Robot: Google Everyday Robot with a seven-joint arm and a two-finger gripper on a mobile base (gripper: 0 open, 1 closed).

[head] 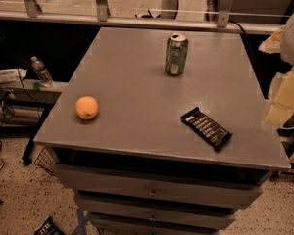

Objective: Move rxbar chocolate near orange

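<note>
The rxbar chocolate [206,128], a flat black wrapper with white lettering, lies diagonally on the grey tabletop [137,72] near the front right. The orange [86,107] sits near the front left edge, well apart from the bar. My gripper [279,112] shows as pale, blurred arm parts at the right edge of the view, beyond the table's right side and to the right of the bar. It touches nothing and holds nothing that I can see.
A green drink can [176,55] stands upright at the back middle of the table. Drawers [152,190] lie below the front edge. A water bottle [41,71] stands on a low shelf to the left. A railing runs behind the table.
</note>
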